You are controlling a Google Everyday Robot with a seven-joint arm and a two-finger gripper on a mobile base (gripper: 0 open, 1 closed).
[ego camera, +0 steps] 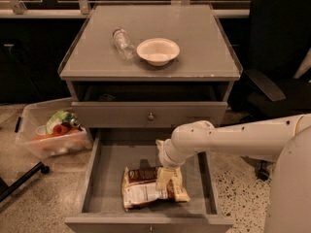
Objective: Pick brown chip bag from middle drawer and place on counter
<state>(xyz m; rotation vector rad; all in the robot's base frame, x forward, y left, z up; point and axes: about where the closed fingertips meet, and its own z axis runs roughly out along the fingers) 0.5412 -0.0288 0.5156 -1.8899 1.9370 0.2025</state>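
The brown chip bag (141, 192) lies flat on the floor of the open middle drawer (109, 166), near its front, label panel up. My gripper (163, 179) reaches down from the white arm on the right and sits over the bag's right half, at or just above its surface. The counter (199, 38) is the grey top of the cabinet, above and behind the drawer.
A white bowl (158, 51) and a clear plastic bottle (122, 41) lie on the counter's left-middle. A shut drawer front with a silver knob (151, 116) is above the open drawer. A clear bin (51, 130) stands on the floor at left. A black chair (277, 67) is at right.
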